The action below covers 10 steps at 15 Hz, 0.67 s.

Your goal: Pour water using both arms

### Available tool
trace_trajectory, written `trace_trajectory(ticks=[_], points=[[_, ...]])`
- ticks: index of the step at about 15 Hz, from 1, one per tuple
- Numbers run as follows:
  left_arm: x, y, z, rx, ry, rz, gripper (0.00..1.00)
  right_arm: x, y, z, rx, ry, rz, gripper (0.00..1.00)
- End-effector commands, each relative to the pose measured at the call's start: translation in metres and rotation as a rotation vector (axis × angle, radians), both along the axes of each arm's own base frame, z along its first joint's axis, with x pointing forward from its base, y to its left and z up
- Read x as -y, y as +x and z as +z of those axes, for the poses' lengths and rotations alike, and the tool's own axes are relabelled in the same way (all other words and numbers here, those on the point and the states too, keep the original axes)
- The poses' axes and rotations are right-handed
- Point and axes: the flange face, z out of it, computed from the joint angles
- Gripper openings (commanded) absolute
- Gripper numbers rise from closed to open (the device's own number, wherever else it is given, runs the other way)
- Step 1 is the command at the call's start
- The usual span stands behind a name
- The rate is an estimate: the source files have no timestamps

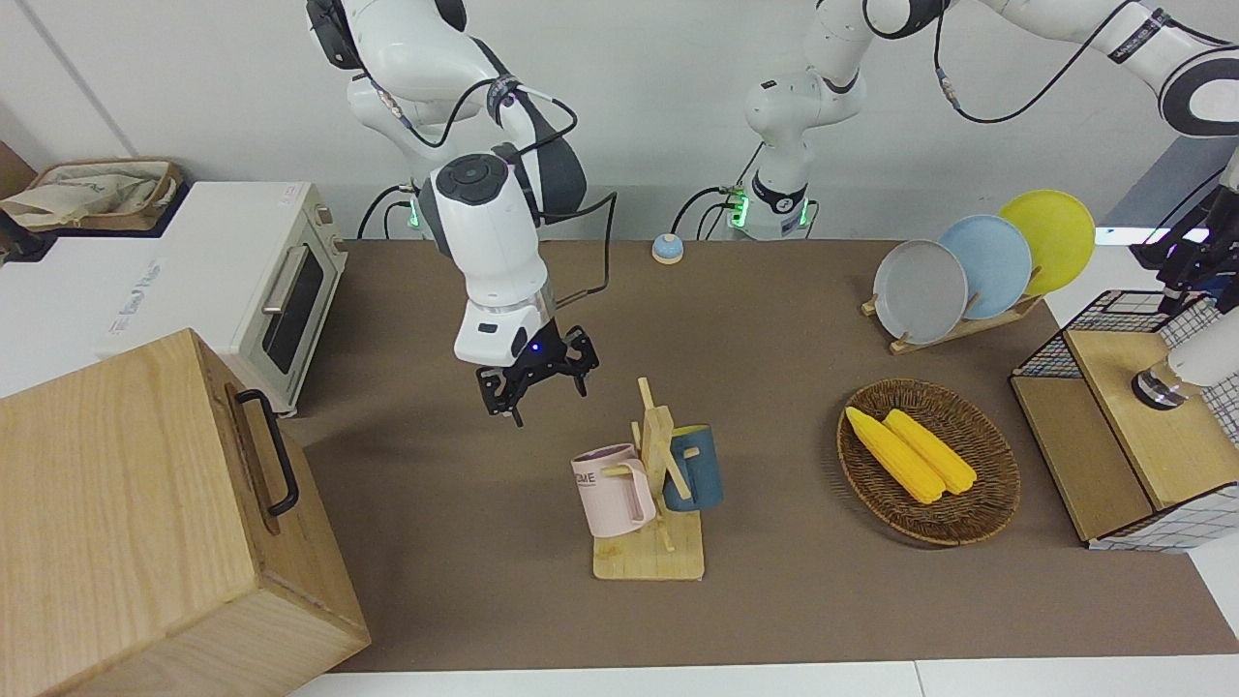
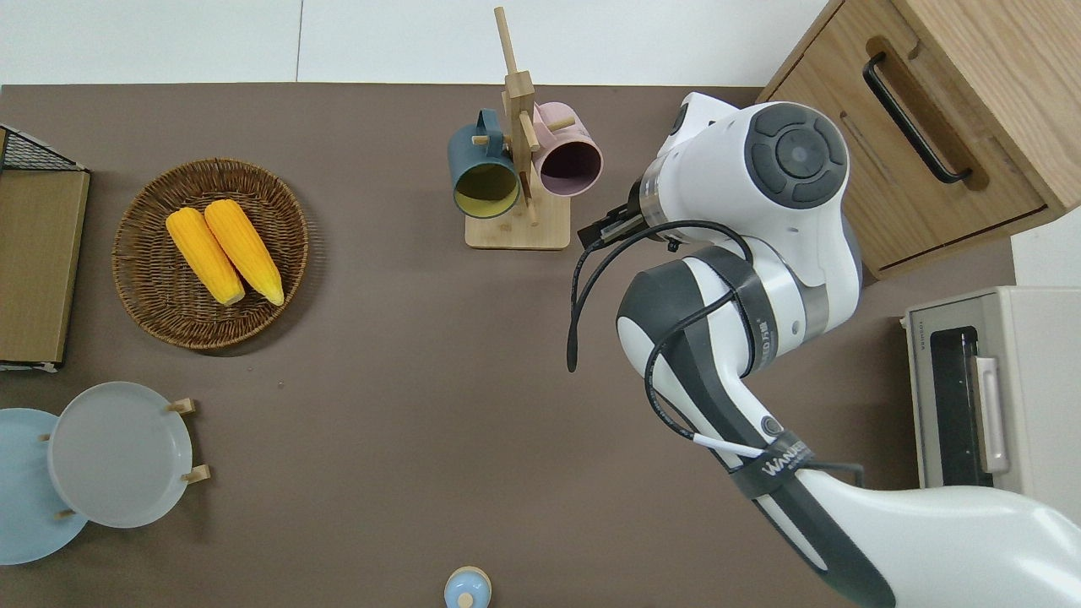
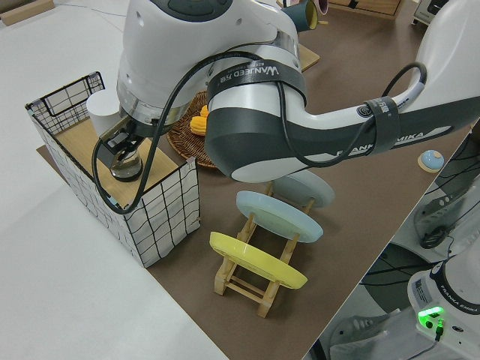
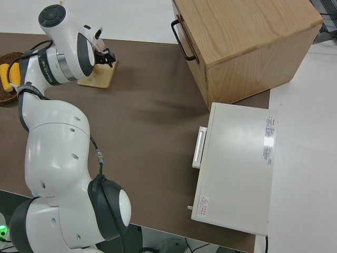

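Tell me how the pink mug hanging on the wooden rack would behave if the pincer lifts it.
The pink mug looks rigid, so it probably won't flex. It hangs by its handle on a peg of the wooden rack, so it may swing or snag. The rack looks narrow and tall, so pulling sideways could tip it.

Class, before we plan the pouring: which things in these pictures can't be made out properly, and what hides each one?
1. Right claw: hidden under its own wrist in the overhead view. The front and right side views show it, open.
2. Left claw: mostly covered by its own arm in the left side view, and cut off at the edge of the front view.
3. White object in the wire basket: cut off by the front view's edge, so it cannot be identified.
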Motion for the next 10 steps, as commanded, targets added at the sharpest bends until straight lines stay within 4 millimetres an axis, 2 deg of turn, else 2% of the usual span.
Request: trace_trajectory(ticks=[1,6,10], points=[[0.001,0.010,-0.009,0.044,0.003,0.003,1.00,0.005,0.014,-0.012,0.068,-0.010,0.063,0.990],[-0.005,0.021,-0.027,0.121,-0.013,-0.010,1.00,0.009,0.031,-0.022,0.156,0.019,0.093,0.965],[-0.008,0.025,-0.034,0.164,-0.008,-0.009,1.00,0.004,0.039,-0.023,0.187,0.045,0.084,0.870]])
